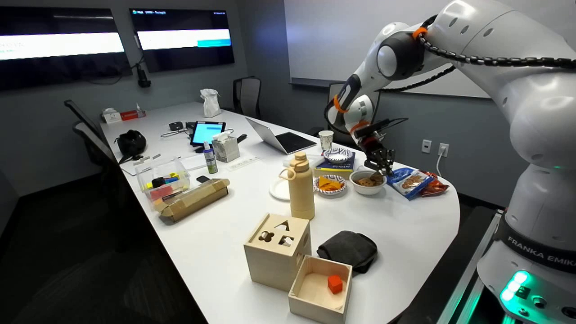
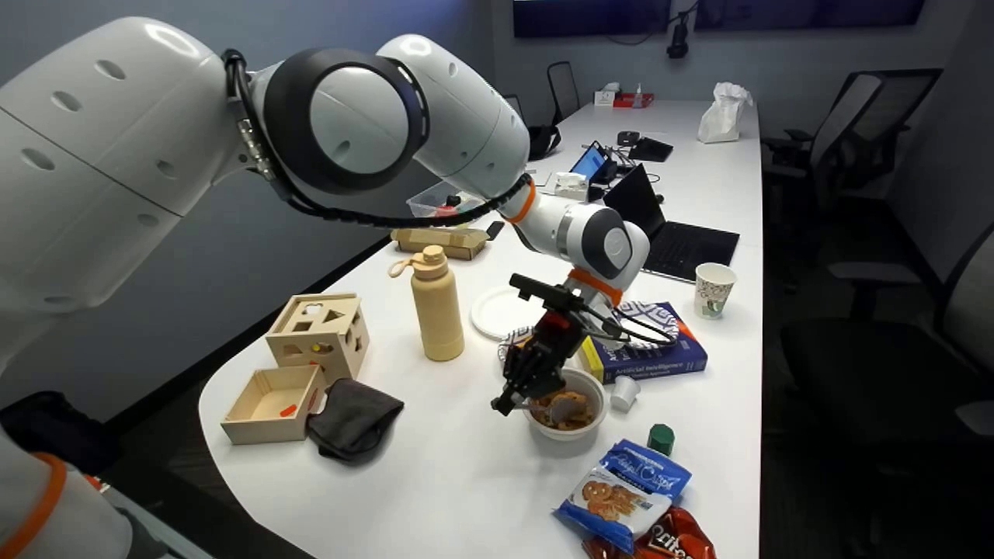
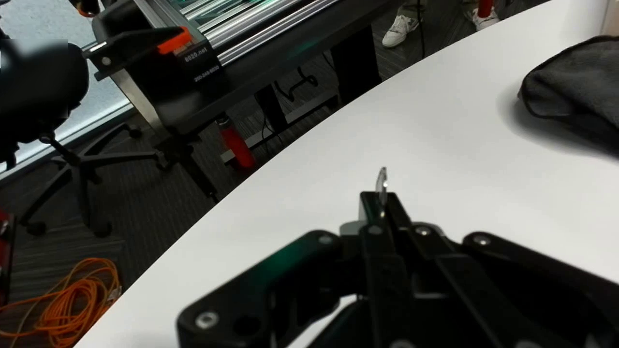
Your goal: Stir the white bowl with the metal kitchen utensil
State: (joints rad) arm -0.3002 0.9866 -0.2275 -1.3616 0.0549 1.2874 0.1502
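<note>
The plain white bowl (image 1: 366,189) holds brown cookies and stands on the table in both exterior views (image 2: 564,435). My gripper (image 2: 506,402) is beside and above its rim, tilted, and shut on the metal utensil (image 2: 571,403). The utensil looks like a spoon. Its head lies among the cookies in the bowl and its handle runs to my fingertips. In an exterior view my gripper (image 1: 388,170) covers part of the bowl's far side. In the wrist view the metal handle end (image 3: 382,181) sticks up between my closed fingertips (image 3: 382,208). The bowl is out of that view.
A patterned bowl of orange chips (image 1: 330,185) and a blue book (image 2: 656,359) with another patterned bowl (image 1: 337,155) stand close by. A small white cup (image 2: 624,393), green cap (image 2: 661,439), blue snack bag (image 2: 625,493) and tan bottle (image 2: 439,314) are around.
</note>
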